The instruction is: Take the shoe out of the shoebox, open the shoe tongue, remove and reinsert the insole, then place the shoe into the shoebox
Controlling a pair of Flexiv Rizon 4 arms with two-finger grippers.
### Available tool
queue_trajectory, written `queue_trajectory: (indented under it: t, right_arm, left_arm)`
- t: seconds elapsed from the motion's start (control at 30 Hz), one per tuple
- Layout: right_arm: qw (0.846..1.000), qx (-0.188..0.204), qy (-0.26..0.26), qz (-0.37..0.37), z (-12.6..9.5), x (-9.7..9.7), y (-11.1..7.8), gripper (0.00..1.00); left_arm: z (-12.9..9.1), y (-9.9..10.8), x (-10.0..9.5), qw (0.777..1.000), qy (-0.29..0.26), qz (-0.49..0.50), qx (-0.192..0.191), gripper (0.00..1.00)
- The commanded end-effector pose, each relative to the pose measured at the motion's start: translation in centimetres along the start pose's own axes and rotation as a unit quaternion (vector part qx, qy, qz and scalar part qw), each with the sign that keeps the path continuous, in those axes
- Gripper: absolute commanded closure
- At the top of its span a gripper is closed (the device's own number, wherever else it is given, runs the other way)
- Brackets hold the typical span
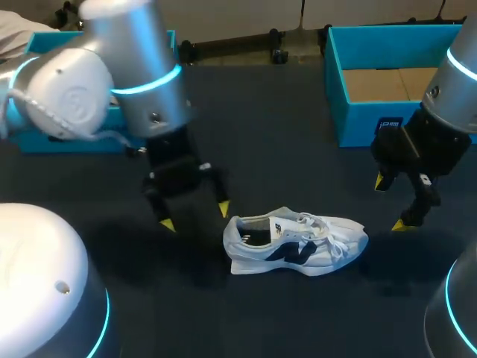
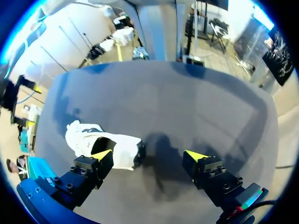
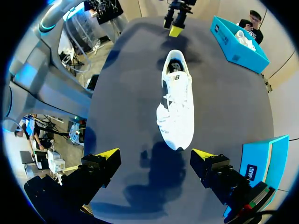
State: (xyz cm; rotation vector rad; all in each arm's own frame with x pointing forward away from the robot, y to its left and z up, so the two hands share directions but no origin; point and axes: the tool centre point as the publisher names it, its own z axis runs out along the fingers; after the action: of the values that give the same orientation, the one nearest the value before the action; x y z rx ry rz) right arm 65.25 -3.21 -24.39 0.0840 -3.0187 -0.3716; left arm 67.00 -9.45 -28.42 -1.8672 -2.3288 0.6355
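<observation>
**Two open grippers flank a white shoe lying outside its box**

Farthest left, a blue box point(image 1: 45, 142) sits at the back edge of the dark table point(image 1: 283, 149), partly hidden behind the left arm.

Next comes the left gripper point(image 1: 195, 216). It hangs well above the table, its yellow-tipped fingers spread wide and holding nothing. It is close behind the heel of the shoe, and in the left wrist view the heel lies just beside one finger without touching it.

At the middle is the shoe point(image 1: 298, 242), a white trainer with a dark side mark. It appears to stand on its sole on the table, heel toward the left gripper and toe toward the right. Its laces point(image 1: 332, 235) lie loose over the front. A dark insole can be seen inside.

To the right of the toe, the right gripper point(image 1: 390, 203) hovers near it, also wide open and empty.

Behind that gripper stands the open blue shoebox point(image 1: 358, 123), well apart from the shoe, its cardboard floor showing.

The shoe is probably light, with a soft, yielding upper and a firmer sole and heel. A pinch across the heel collar or the sole edge should hold best. The tongue and laces are floppy and may slip from the fingers.
</observation>
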Motion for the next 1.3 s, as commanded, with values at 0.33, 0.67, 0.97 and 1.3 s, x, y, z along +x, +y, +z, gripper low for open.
queue_trajectory:
  t: [0.33,0.67,0.97,1.3]
  right_arm:
    - [1.0,0.001,0.0,0.0,0.1,-0.1,0.1,0.0]
    - [1.0,0.001,0.0,0.0,0.1,-0.1,0.1,0.0]
    - [1.0,0.001,0.0,0.0,0.1,-0.1,0.1,0.0]
    - [1.0,0.001,0.0,0.0,0.1,-0.1,0.1,0.0]
  left_arm:
    - [0.4,0.8,1.4,0.989,-0.125,-0.061,0.048,0.0]
    - [-0.2,3.9,2.9,0.873,-0.266,-0.356,0.2,0.0]
    - [0.6,4.7,3.5,0.77,-0.319,-0.489,0.258,0.0]
    - [0.3,4.4,3.3,0.742,-0.327,-0.531,0.246,0.0]
